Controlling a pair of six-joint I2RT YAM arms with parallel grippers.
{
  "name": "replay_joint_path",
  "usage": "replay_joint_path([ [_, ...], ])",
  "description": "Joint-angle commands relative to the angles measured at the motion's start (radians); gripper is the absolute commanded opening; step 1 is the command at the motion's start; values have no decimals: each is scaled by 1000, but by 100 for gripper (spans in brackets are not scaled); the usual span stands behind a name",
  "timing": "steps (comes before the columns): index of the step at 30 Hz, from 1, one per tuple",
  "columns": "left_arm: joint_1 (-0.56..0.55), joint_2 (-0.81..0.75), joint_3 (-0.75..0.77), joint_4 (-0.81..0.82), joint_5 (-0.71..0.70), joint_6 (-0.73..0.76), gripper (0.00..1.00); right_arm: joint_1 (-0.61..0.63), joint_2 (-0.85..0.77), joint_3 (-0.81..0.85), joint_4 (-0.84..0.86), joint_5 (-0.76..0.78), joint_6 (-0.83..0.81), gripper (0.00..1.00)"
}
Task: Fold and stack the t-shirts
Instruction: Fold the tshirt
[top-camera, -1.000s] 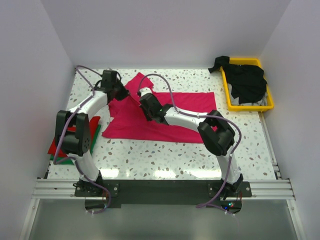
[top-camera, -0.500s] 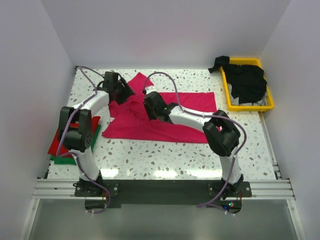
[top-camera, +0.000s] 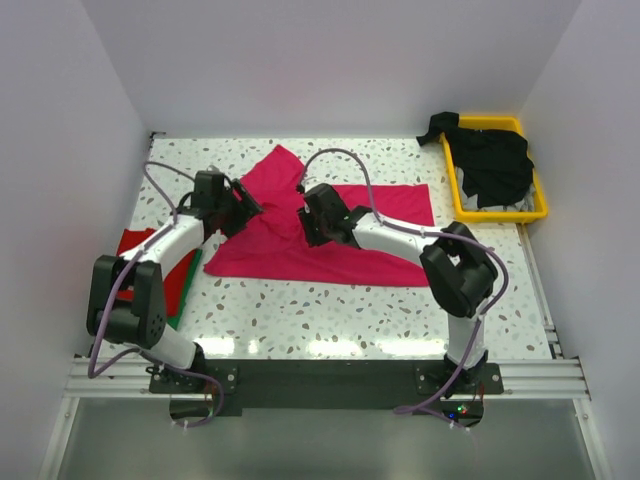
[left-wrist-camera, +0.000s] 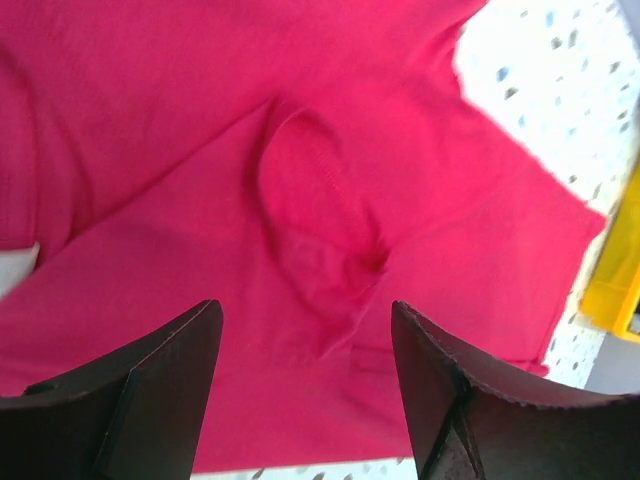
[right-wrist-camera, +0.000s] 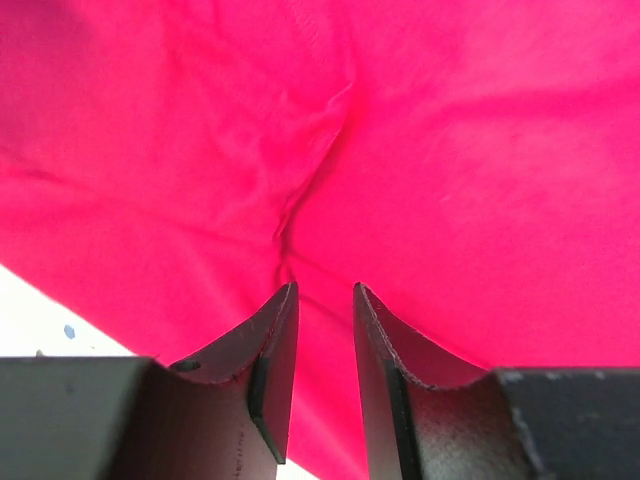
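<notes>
Two folded t-shirts, far left: the red t-shirt (top-camera: 132, 241) lies on the green t-shirt (top-camera: 184, 300), of which only an edge shows. Both sit on the speckled surface (top-camera: 330, 310), partly under the left arm.
Left hand (left-wrist-camera: 302, 312): spread wide with nothing between the fingers, poised just over the magenta-pink t-shirt (top-camera: 290, 250).
Magenta-pink t-shirt: spread across the middle of the surface and rumpled, one sleeve pointing toward the far edge. A puckered fold lies below the left hand.
Right hand (right-wrist-camera: 322, 292): fingers almost together with a slim gap, tips down at the magenta-pink t-shirt, where a crease runs up to them. I cannot tell whether any cloth is pinched.
Yellow tray (top-camera: 500, 216): far right corner, holding the black t-shirts (top-camera: 492, 165), one draped over its far-left rim.
</notes>
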Motion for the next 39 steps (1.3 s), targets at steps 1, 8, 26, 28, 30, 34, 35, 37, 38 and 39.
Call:
replay_joint_path([
  [1,-3,-53,-107,60,13,-46,73,13,15,-8,10,-49,-1,32],
  [8,-3,-96,-216,86,-13,-69,73,28,53,8,-14,-24,-13,32],
  [26,-3,-100,-274,52,-107,-118,74,44,76,-6,-22,10,-8,22],
  [28,-3,-100,-277,45,-115,-121,74,44,71,-11,-26,26,-11,18],
  [30,-3,-107,-282,40,-119,-121,74,44,62,-12,-26,37,-11,13],
  [34,-3,-117,-295,28,-144,-126,74,44,62,-12,-36,42,-13,8],
  [35,-3,-117,-296,26,-150,-124,75,44,61,-12,-36,43,-10,6],
  [37,-3,-117,-299,20,-154,-126,75,44,55,-15,-34,50,-8,6],
  [38,-3,-119,-299,19,-161,-126,75,44,51,-15,-36,60,-8,5],
  [39,-3,-117,-302,17,-164,-127,75,44,50,-15,-36,66,-11,5],
])
